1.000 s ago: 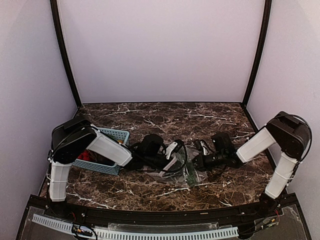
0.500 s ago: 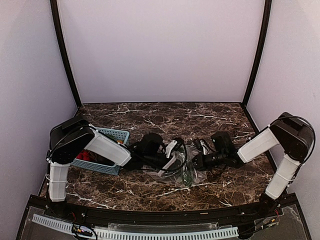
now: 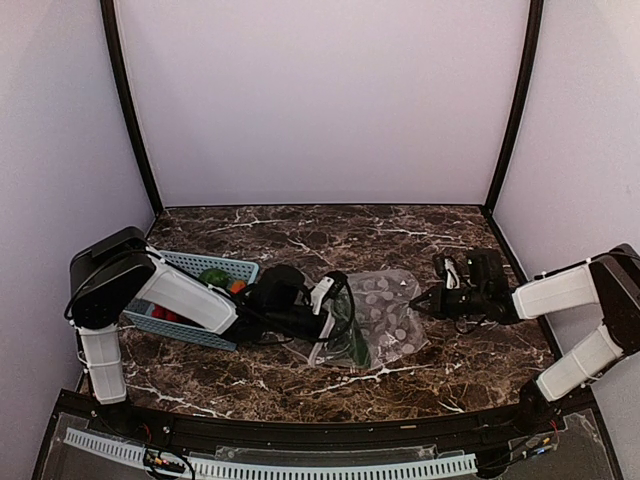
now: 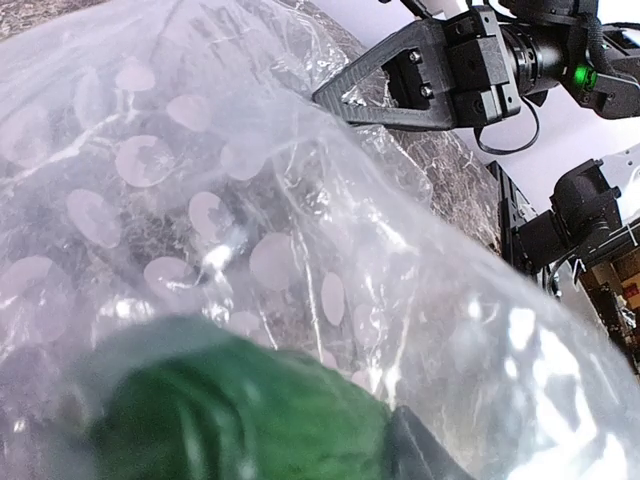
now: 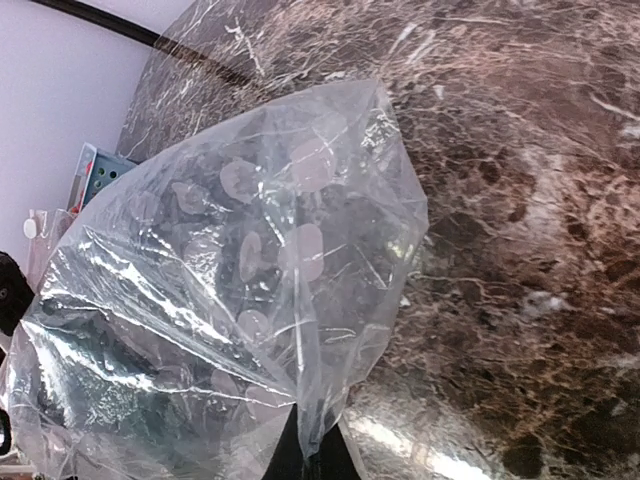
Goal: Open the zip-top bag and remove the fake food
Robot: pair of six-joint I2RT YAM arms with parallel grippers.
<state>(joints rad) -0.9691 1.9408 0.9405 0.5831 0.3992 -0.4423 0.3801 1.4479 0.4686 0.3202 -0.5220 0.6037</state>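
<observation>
Dark marble-patterned table [image 3: 300,230], pale lilac walls on three sides. Locate the zip-top bag [image 3: 390,312] at mid-table, stretched between both arms. Note the right gripper [image 3: 428,299] pinched shut on a fold of film at the bag's right-hand corner, anchoring it. Note the left gripper [image 3: 340,308] pushed in at the bag's mouth, close against the green vegetable [image 4: 240,415]. Cannot tell from any view whether clamped on it or merely beside it. Other fake food [image 3: 212,276] already in the light-blue basket [image 3: 240,266] to the left.

Step in hand, by judgement: extraction of the vegetable, the only piece visible inside the bag.

- Confirm a firm grip on the vegetable alone, with no film trapped between finger and plastic skin.
- Hold the right-hand pinch low and steady to draw the bag taut and flat.
- Withdraw slowly along the line of the mouth, toward the basket.
- Expect slippage: smooth, rounded item, crinkly film likely to cling and lift.
</observation>
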